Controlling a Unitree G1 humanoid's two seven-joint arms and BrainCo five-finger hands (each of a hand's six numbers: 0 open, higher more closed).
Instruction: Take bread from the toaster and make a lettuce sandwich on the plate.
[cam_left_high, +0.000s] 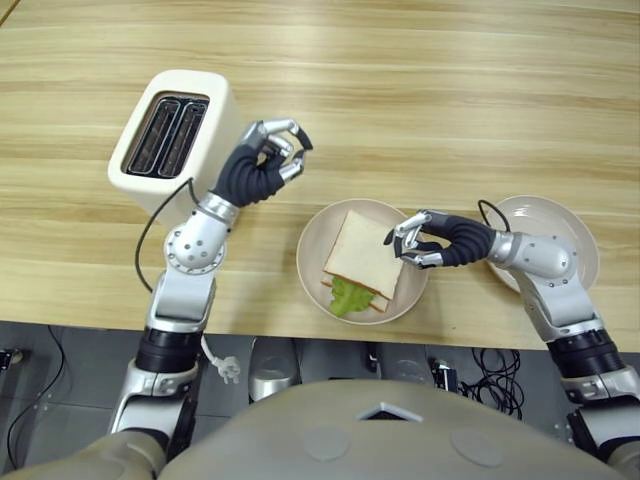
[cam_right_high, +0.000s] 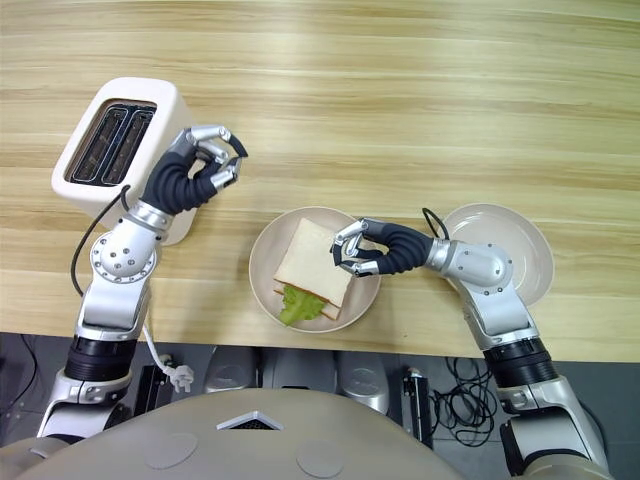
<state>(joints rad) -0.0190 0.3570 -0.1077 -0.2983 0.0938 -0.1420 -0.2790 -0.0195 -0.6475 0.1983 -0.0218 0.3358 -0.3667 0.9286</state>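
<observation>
Two robot hands over the surface | left robot hand: fingers curled on nothing, just right of the toaster | right robot hand: curled on nothing, above the right corner of the top bread slice | slice lies flat on the plate, lettuce poking out beneath | second plate under the right wrist.

Toaster blocks leftward; tabletop (far side) open
</observation>
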